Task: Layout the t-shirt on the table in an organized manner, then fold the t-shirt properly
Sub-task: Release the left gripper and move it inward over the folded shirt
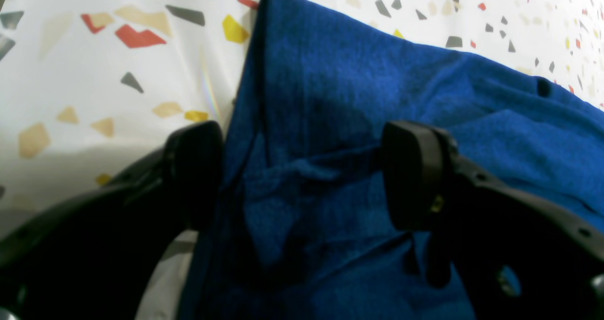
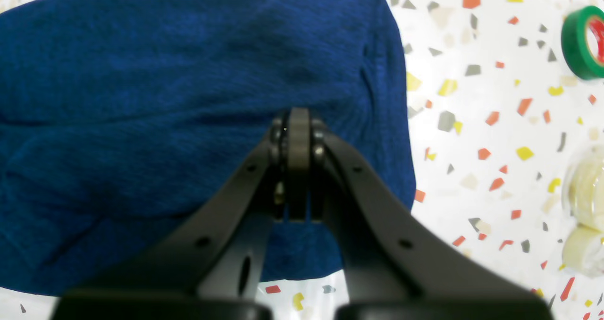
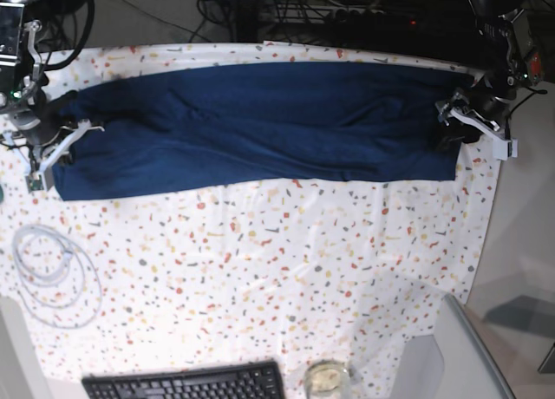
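Note:
The dark blue t-shirt (image 3: 260, 121) lies as a long wrinkled band across the far half of the table (image 3: 260, 260). At the band's right end in the base view my left gripper (image 3: 451, 130) stands low over the cloth. The left wrist view shows this gripper (image 1: 306, 173) open, its black fingers (image 1: 415, 173) straddling a bunched fold of the t-shirt (image 1: 354, 74). At the band's other end sits my right gripper (image 3: 56, 147). Seen from the right wrist, it (image 2: 297, 136) is shut over the t-shirt (image 2: 141, 98), with no cloth showing between its pads.
A green tape roll (image 2: 583, 41) and clear tape rolls (image 2: 585, 202) lie beside the shirt's end. A coil of white cable (image 3: 52, 273) is near the base view's left edge. A black keyboard (image 3: 186, 383) and a small glass jar (image 3: 325, 377) sit at the front.

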